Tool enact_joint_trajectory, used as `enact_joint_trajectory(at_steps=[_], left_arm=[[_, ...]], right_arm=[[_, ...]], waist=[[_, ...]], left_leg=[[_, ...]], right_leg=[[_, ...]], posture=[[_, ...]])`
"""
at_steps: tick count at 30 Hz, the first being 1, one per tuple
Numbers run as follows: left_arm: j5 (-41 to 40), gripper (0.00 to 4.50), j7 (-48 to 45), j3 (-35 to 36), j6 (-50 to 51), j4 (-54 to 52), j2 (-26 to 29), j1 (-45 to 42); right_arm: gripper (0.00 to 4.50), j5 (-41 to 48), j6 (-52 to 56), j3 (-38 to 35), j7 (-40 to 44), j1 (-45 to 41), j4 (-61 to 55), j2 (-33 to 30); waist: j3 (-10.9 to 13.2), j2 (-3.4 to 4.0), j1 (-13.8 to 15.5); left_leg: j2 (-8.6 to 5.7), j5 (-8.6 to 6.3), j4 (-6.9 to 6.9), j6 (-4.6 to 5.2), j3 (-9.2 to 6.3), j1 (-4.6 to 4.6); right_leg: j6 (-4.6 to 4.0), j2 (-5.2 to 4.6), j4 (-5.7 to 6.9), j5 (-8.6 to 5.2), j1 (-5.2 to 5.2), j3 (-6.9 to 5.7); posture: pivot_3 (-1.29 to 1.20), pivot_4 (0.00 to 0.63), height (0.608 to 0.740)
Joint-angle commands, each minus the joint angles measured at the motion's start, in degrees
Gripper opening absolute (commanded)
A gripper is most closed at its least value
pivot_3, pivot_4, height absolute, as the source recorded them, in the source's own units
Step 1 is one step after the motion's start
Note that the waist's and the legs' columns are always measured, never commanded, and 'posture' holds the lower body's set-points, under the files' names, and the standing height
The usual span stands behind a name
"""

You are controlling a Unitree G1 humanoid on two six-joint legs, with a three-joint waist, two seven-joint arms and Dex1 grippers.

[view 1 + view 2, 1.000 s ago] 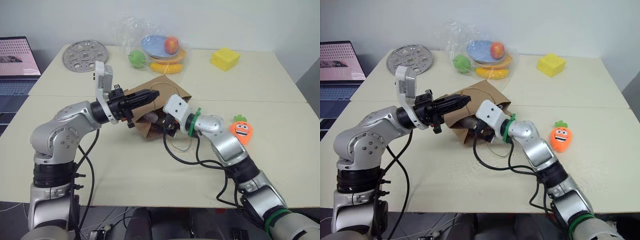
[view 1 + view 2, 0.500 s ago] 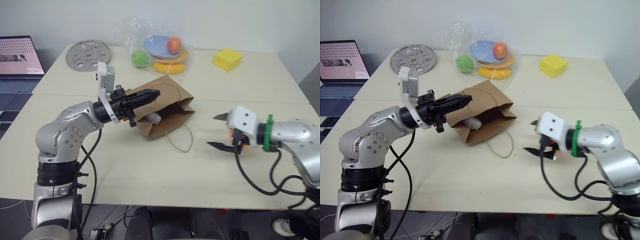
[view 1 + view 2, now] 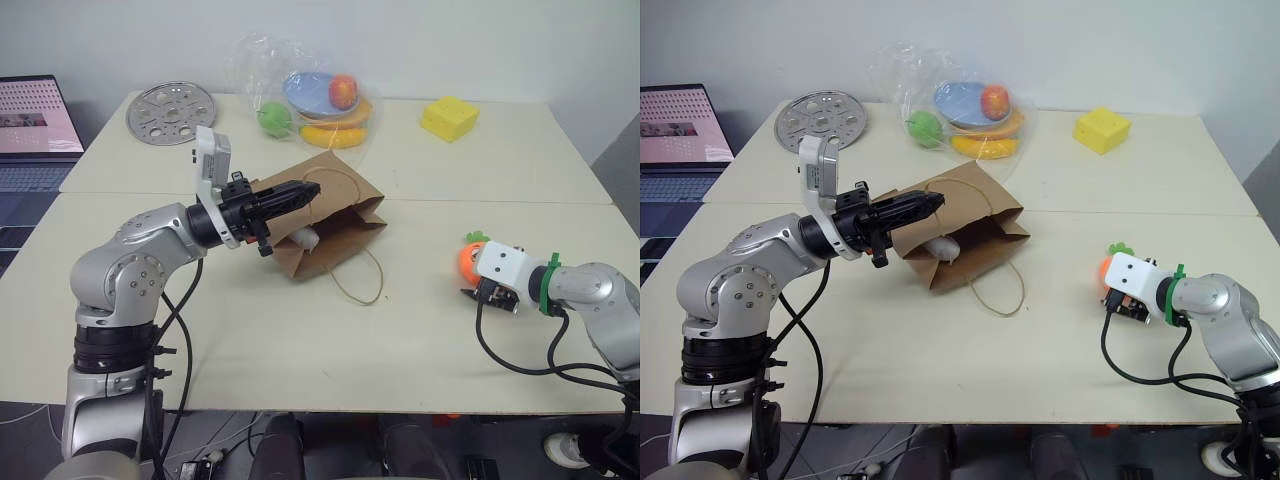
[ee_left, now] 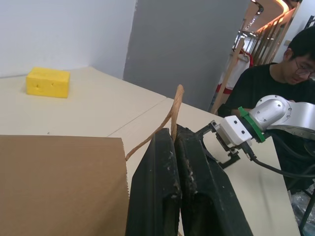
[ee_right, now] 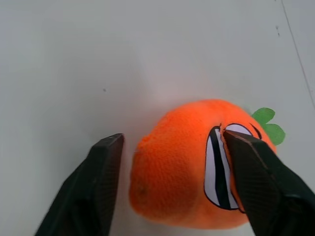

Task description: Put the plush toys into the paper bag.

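Observation:
The brown paper bag (image 3: 340, 205) lies on its side mid-table, its mouth facing me. My left gripper (image 3: 305, 188) is shut on one twine handle (image 4: 173, 105) and holds the upper edge of the mouth up. A white egg-shaped plush toy (image 3: 308, 238) rests just inside the mouth. The orange carrot plush toy (image 5: 172, 167), smiling face up, lies on the table at the right. My right gripper (image 5: 173, 137) is down over it with one finger on each side; one pad touches the face, the other stands a little off the carrot's side.
At the back stand a clear plastic bag (image 3: 320, 95) of toy fruit with a blue plate, a yellow cheese-like block (image 3: 449, 117) and a round metal disc (image 3: 170, 105). A laptop (image 3: 35, 115) sits far left. A person (image 4: 275, 73) sits beyond the table's right end.
My right gripper left the bag's mouth, swung right and came down over the carrot, its fingers narrowing. The white toy stays in the bag. The left gripper kept still.

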Motion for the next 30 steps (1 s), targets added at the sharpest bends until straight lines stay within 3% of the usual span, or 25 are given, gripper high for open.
enact_joint_trajectory(at_steps=[1, 4, 7, 12, 17, 24, 30], left_arm=[[-0.49, 0.00, 0.18, 1.34, -0.56, -2.75, 0.85, -0.14], [-0.58, 0.00, 0.27, 1.45, -0.51, -2.73, 0.91, -0.19], [-1.39, 0.00, 0.35, 1.90, 0.19, -2.66, 1.04, -0.62], [-2.32, 0.00, -0.20, 2.25, 0.99, -2.34, 1.70, -1.16], [-2.99, 0.00, -1.18, 1.92, 1.57, -2.22, 2.37, -2.13], [-4.64, 0.00, -1.19, 1.59, 2.96, -3.95, 2.23, -2.01], [-5.63, 0.00, -1.12, 2.03, 3.73, -4.77, 2.86, -1.75]], right_arm=[[1.89, -1.84, -2.08, -0.26, -0.12, -0.71, 1.20, -0.34], [0.89, -1.98, -4.29, -0.63, 0.37, -0.98, 1.81, -0.13], [0.03, 3.32, -4.91, -2.54, 4.42, -0.94, -1.81, 0.32], [0.03, 16.25, 2.52, -4.92, 12.66, -0.42, -13.68, 0.84], [0.03, 26.52, 14.42, -1.93, 10.85, -7.45, -23.50, 7.92], [0.03, 14.65, 10.42, 9.42, -2.50, -20.00, -6.93, 25.51], [0.03, 6.07, 2.36, 13.20, -9.34, -26.61, 8.62, 33.92]], waist=[[0.00, 0.00, 0.02], [0.00, 0.00, 0.01], [0.00, 0.00, -0.02], [0.00, 0.01, -0.09], [0.00, 0.00, -0.23], [-0.02, -0.04, -0.22], [-0.02, -0.04, -0.01]], left_leg=[[0.00, 0.00, 0.01, 0.00, 0.00, 0.00], [0.00, 0.00, 0.02, 0.00, 0.00, 0.00], [0.00, 0.00, 0.02, 0.00, 0.00, 0.01], [0.01, 0.00, -0.01, 0.00, -0.05, 0.01], [0.02, 0.00, 0.01, 0.00, -0.07, 0.02], [0.03, 0.02, 0.06, -0.01, -0.05, 0.09], [0.04, 0.02, -0.06, -0.02, -0.11, 0.05]], right_leg=[[0.00, 0.00, 0.00, 0.00, 0.01, 0.00], [0.01, 0.00, 0.00, 0.00, 0.02, 0.00], [0.01, 0.00, 0.00, 0.01, 0.02, 0.01], [0.01, 0.02, 0.04, 0.01, 0.02, -0.02], [0.00, 0.03, 0.08, 0.01, 0.03, -0.04], [0.00, 0.05, 0.06, 0.01, 0.06, -0.03], [-0.01, 0.03, 0.09, 0.02, 0.00, -0.11]], posture=[[0.00, 0.150, 0.740], [0.00, 0.150, 0.740], [0.00, 0.150, 0.740], [0.00, 0.150, 0.740], [0.00, 0.150, 0.740], [0.00, 0.150, 0.740], [0.00, 0.150, 0.740]])
